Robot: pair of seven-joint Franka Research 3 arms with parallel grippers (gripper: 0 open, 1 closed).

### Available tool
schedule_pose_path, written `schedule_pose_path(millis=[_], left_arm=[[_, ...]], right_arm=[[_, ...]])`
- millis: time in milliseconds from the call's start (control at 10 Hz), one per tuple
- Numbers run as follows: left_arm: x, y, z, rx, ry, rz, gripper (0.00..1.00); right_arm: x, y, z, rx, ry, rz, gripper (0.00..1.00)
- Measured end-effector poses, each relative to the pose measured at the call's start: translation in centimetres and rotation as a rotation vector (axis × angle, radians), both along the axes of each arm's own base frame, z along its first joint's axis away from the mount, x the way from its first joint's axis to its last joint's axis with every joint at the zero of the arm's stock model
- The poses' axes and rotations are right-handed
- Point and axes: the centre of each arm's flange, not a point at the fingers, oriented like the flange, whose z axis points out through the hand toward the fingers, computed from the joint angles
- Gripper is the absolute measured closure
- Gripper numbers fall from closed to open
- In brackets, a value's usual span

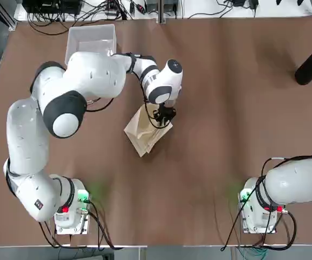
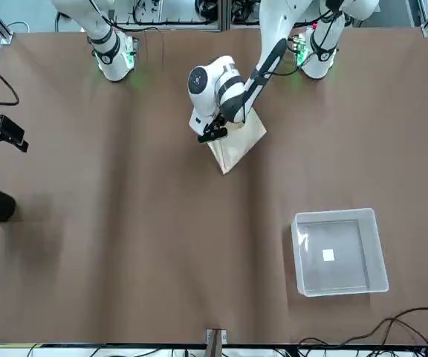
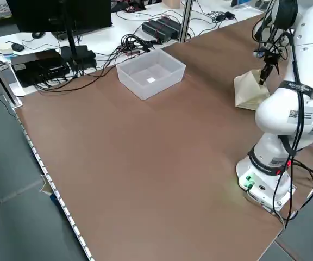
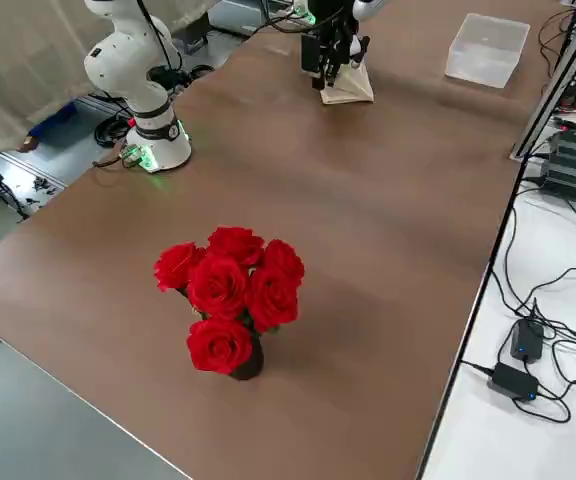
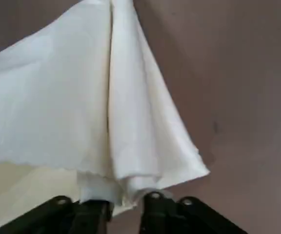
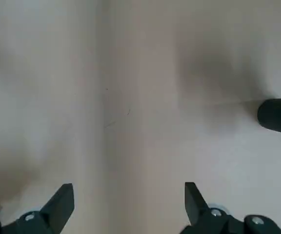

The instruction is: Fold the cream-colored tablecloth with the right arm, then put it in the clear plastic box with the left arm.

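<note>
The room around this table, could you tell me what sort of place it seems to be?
Probably a robotics lab: two white arms bolted to a brown table, cables and electronics boxes along a white bench, and a staged vase of red roses.

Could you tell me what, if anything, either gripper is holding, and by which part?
The left gripper is letting go of the cream-colored tablecloth at a bunched edge fold; the right gripper is empty.
</note>
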Motion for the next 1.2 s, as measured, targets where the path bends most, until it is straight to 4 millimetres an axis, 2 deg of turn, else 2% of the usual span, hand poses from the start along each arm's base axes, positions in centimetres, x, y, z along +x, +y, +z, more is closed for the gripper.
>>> schedule_pose_path(millis=[100, 300, 500, 600, 1200], left_arm=[[0.4, -0.5, 0.5, -0.015, -0.007, 0.006, 0.66], [1.5, -1.6, 2.5, -0.059, -0.032, 0.012, 0.36], [2.8, -2.8, 5.3, -0.116, -0.063, -0.009, 0.06], [3.2, -2.9, 6.2, -0.132, -0.071, -0.041, 0.0], [3.2, -2.8, 9.1, -0.175, -0.079, -0.265, 0.0]], right_arm=[[0.0, 0.0, 0.0, 0.0, 0.0, 0.0, 0.0], [0.0, 0.0, 0.0, 0.0, 0.0, 0.0, 0.0], [0.0, 0.0, 0.0, 0.0, 0.0, 0.0, 0.0], [0.0, 0.0, 0.0, 0.0, 0.0, 0.0, 0.0], [0.0, -0.2, 0.0, 0.0, 0.0, -0.005, 0.0]])
